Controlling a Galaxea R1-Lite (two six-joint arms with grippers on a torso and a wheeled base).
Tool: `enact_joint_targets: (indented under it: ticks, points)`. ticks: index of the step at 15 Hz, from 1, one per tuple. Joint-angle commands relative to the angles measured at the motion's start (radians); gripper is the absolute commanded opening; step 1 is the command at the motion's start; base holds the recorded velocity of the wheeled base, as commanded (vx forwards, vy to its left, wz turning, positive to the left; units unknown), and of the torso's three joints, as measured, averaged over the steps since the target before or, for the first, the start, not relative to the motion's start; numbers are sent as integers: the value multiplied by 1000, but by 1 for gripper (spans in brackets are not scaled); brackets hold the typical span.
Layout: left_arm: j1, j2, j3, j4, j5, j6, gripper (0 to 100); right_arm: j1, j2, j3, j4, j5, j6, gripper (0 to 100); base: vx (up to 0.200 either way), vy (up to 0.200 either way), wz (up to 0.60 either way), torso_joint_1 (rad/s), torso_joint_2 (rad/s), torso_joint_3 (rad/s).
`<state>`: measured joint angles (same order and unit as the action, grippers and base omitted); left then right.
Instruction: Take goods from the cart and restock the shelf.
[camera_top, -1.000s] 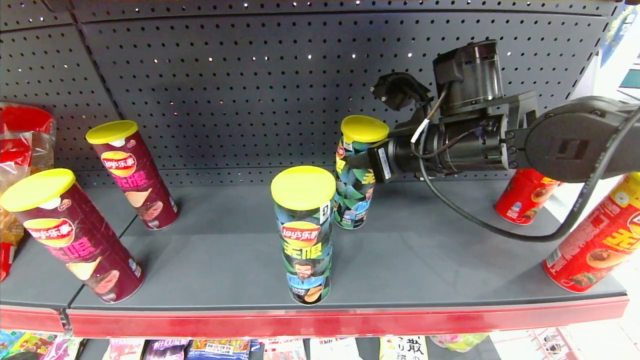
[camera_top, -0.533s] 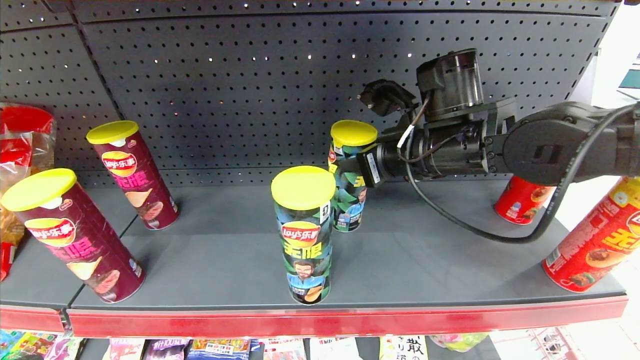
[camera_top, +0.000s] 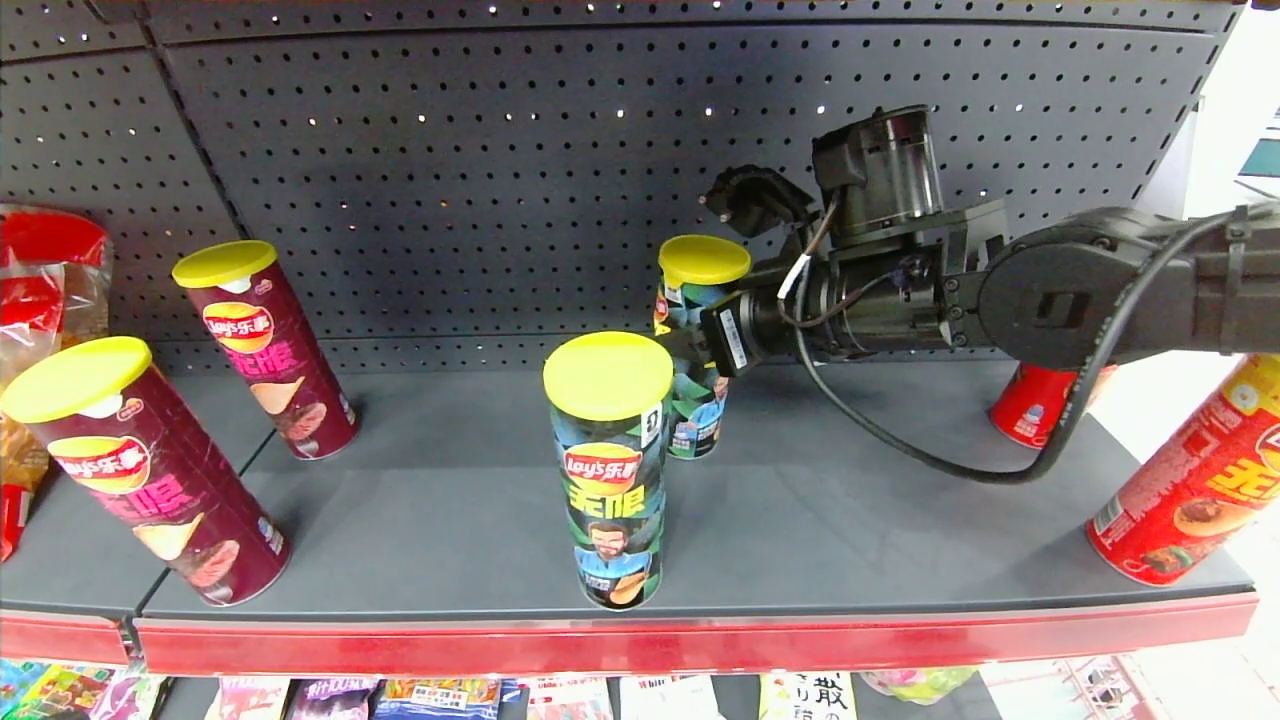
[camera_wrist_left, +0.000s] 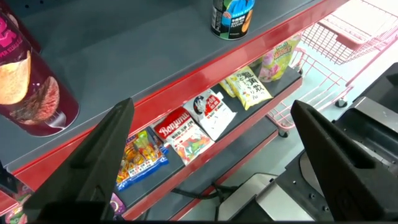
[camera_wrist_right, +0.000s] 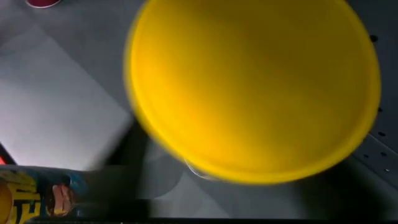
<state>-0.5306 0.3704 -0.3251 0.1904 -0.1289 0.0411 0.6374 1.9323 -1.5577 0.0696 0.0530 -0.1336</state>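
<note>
green chip can (camera_top: 692, 410) upright near back of shelf (camera_top: 450, 520), right gripper (camera_top: 700, 345) opening round its upper body. can't tell if base touches shelf. matching can (camera_top: 608, 470) just in front. maroon cans (camera_top: 265, 345) off left, red cans (camera_top: 1190, 480) off right. left gripper (camera_wrist_left: 211, 168) spread wide, holding nothing, out by shelf's red front lip.

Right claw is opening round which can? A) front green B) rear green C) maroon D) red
B: the right claw is opening round the rear green can, directly behind the front green can.
</note>
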Motion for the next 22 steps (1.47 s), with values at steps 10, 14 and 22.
enact_joint_targets:
  ticks: [10,14,22]
  points:
    - [-2,25,5,0,-11,0,100,2,-246,238,-2,-47,8,100,0,0,0,0,0,0]
    - [-2,79,11,-5,-18,0,100,1,-481,515,-14,-44,52,100,0,0,0,0,0,0]
    - [-2,344,5,-138,-14,2,100,-18,-1296,1180,-99,-130,51,100,0,0,0,0,0,0]
